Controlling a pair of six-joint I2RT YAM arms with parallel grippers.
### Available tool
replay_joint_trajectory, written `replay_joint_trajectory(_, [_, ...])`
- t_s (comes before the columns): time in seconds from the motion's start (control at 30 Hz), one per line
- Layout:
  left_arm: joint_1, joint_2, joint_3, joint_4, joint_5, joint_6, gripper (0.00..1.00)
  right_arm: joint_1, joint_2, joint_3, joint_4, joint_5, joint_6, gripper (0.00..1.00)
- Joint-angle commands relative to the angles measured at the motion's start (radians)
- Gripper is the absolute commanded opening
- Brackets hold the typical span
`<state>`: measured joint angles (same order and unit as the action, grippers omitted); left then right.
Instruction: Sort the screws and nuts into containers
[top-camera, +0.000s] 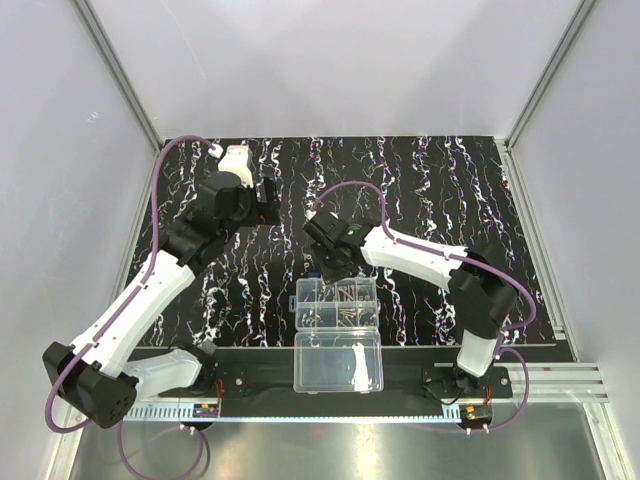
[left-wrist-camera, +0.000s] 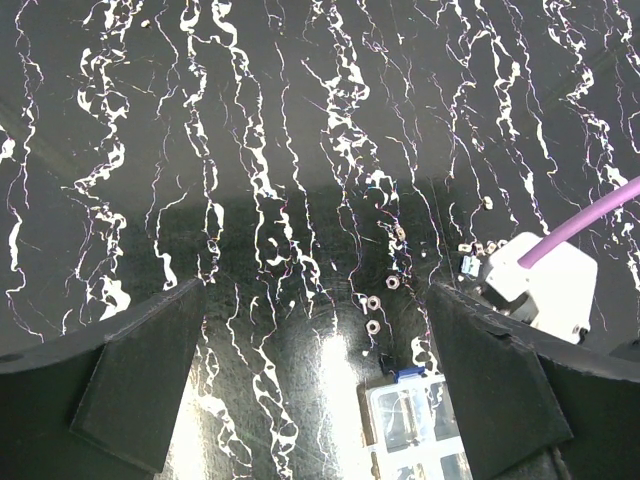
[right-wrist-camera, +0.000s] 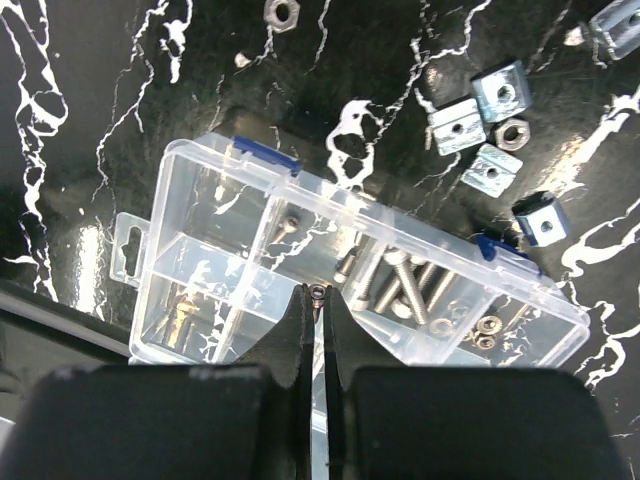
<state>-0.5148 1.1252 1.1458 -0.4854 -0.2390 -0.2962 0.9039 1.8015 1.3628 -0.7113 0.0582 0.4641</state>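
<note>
Hovering shut above the containers (right-wrist-camera: 190, 190), right gripper (right-wrist-camera: 317, 300) clears their rims.

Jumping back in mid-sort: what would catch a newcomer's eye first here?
The black, white-veined mat stands out, with the clear box open at its near middle and screws in its compartments. The right gripper hangs over the box, shut on a tiny metal piece. The left gripper, open, faces loose nuts on the mat beyond the box.
</note>
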Motion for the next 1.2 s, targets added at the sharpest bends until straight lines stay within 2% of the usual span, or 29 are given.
replay_joint_trajectory(0.0, [-0.008,-0.025,0.043,0.01,0.001,-0.001,0.99,0.012,0.018,0.025,0.016,-0.014,0.015,0.0])
replay_joint_trajectory(0.13, [-0.011,-0.028,0.043,0.008,-0.002,0.0,0.99,0.012,0.044,0.041,0.01,-0.024,0.01,0.0])
replay_joint_trajectory(0.2, [-0.013,-0.028,0.043,0.008,-0.003,0.002,0.99,0.013,0.055,0.042,0.0,-0.027,0.01,0.05])
replay_joint_trajectory(0.27, [-0.013,-0.025,0.043,0.008,-0.006,0.002,0.99,0.013,0.059,0.042,-0.001,-0.032,0.015,0.13])
replay_joint_trajectory(0.3, [-0.014,-0.027,0.043,0.008,-0.006,0.002,0.99,0.013,0.055,0.044,0.001,-0.035,0.013,0.2])
replay_joint_trajectory(0.37, [-0.014,-0.025,0.043,0.008,-0.003,0.0,0.99,0.013,0.048,0.047,0.009,-0.046,0.004,0.24])
replay_joint_trajectory(0.4, [-0.014,-0.024,0.042,0.011,-0.003,-0.001,0.99,0.015,0.039,0.047,0.016,-0.052,0.001,0.31])
replay_joint_trajectory(0.5, [-0.016,-0.025,0.042,0.01,-0.003,-0.001,0.99,0.013,0.03,0.048,0.029,-0.055,0.004,0.42])
replay_joint_trajectory(0.7, [-0.014,-0.038,0.046,0.001,-0.043,-0.004,0.99,0.007,0.022,0.127,0.018,0.012,-0.028,0.42])
replay_joint_trajectory(0.87, [-0.014,-0.053,0.051,-0.016,-0.135,-0.015,0.99,-0.029,0.099,0.235,0.038,0.035,-0.079,0.42])
replay_joint_trajectory(1.07, [-0.016,-0.059,0.051,-0.016,-0.183,-0.005,0.99,-0.103,0.223,0.332,0.096,-0.041,-0.093,0.39])
replay_joint_trajectory(1.17, [-0.016,-0.061,0.048,-0.012,-0.178,-0.006,0.99,-0.105,0.289,0.401,0.053,-0.057,-0.099,0.39])
